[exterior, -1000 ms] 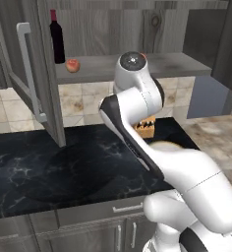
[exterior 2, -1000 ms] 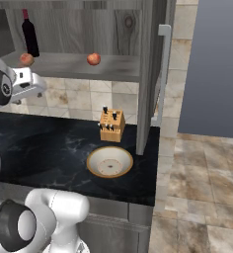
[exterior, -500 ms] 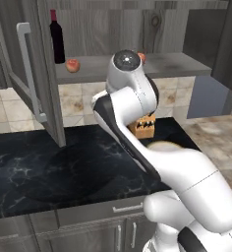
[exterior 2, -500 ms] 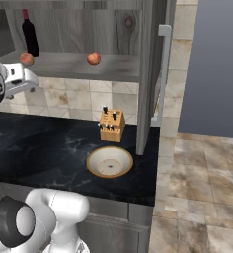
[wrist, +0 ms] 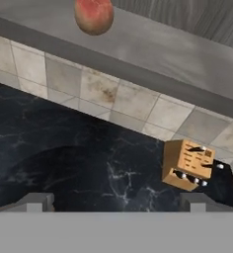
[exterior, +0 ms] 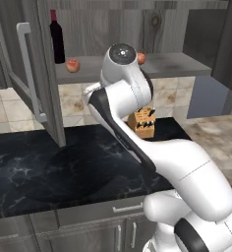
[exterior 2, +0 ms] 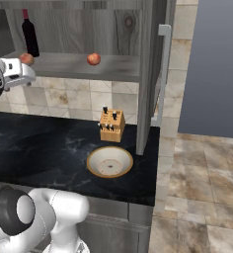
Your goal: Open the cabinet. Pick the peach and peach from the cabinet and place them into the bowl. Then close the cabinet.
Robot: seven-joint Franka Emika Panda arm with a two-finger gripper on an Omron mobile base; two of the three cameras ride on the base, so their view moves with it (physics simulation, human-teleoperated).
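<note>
Dark wood-grain cabinet (exterior: 137, 29) stands open, both doors swung out: left door (exterior: 37, 74) with its bar handle in the left base view, right door (exterior 2: 150, 74) in the right base view. I see two peaches on the cabinet shelf (exterior 2: 113, 66). One peach (exterior 2: 93, 59) sits mid-shelf near the front edge; from the left base view it (exterior: 141, 58) peeks out just behind my arm. The other peach (exterior: 72, 65) sits toward the left end of the shelf, just beside a wine bottle (exterior: 56, 37); in the hand view I have a peach (wrist: 94, 15) at the top, on the shelf's front part. Bowl (exterior 2: 109, 161) is on the black marble counter (exterior: 49, 167), near its front edge, with nothing in it, with a knife block (exterior 2: 112, 125) behind it by the tiled wall. My claw (wrist: 118, 200) is spread fully wide, holding nothing, up over the counter at shelf height, close to the fruit.
</note>
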